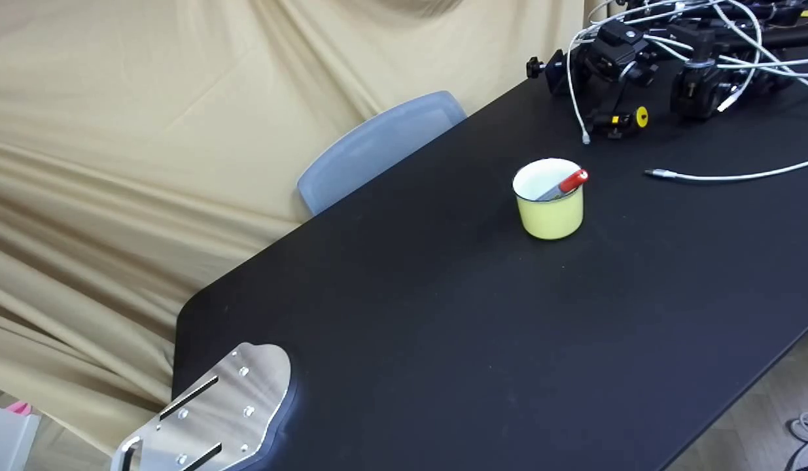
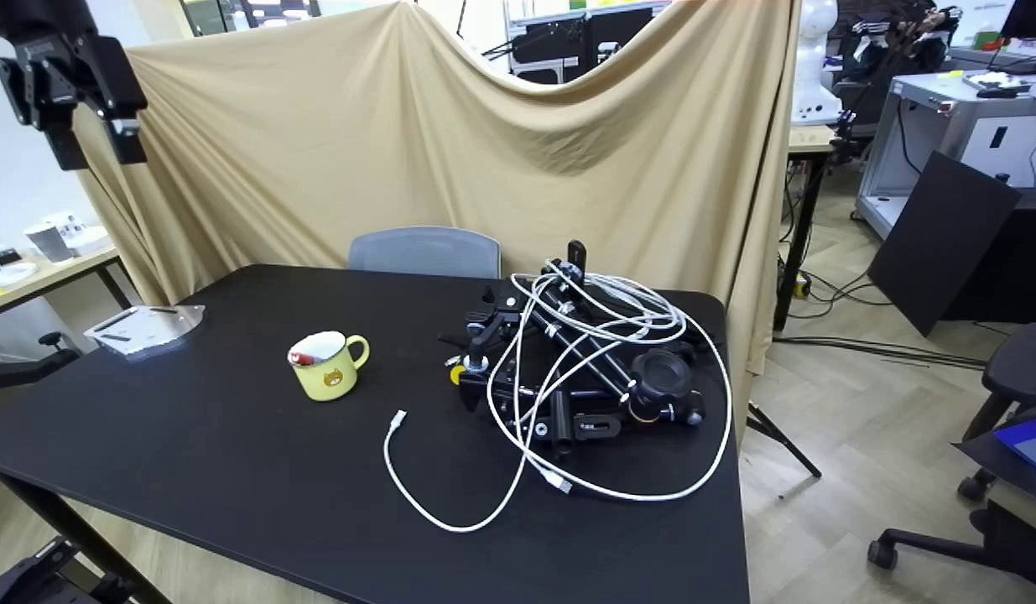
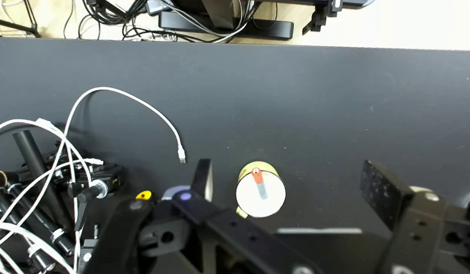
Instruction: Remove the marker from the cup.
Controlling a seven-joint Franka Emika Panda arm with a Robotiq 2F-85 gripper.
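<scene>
While its grey lower part is sunk inside the cup (image 1: 551,219), the marker (image 1: 574,180) is propped at a slant, and its red end is leant on the rim and stuck out a little past it. The cup itself is stood upright on the black counter (image 1: 390,327); its outside is coloured pale yellow, its inside white, and its rim is edged with a dark line. In an exterior view a small brown animal face is seen printed on its wall, and the handle (image 2: 360,351) is set on the side away from the marker's red end.

Higher than the cup and well apart from it, the pincer (image 2: 98,149) is held with its fingers (image 3: 381,190) spread wide; in the wrist view the cup is framed between them.

Near the cup, the plug of a white cable (image 1: 718,178) is laid. Farther out on that side, black clamps and tubes (image 2: 597,356) are heaped, more cable is looped over them, and a yellow knob (image 1: 641,117) is shown on the part nearer the cup.

On the opposite side of the cup, well apart from it, a slotted metal plate (image 1: 214,418) is placed. Past the cup, beyond the counter's edge, a grey-blue chair back (image 2: 425,252) is seen, backed by a tan curtain (image 2: 450,151).
</scene>
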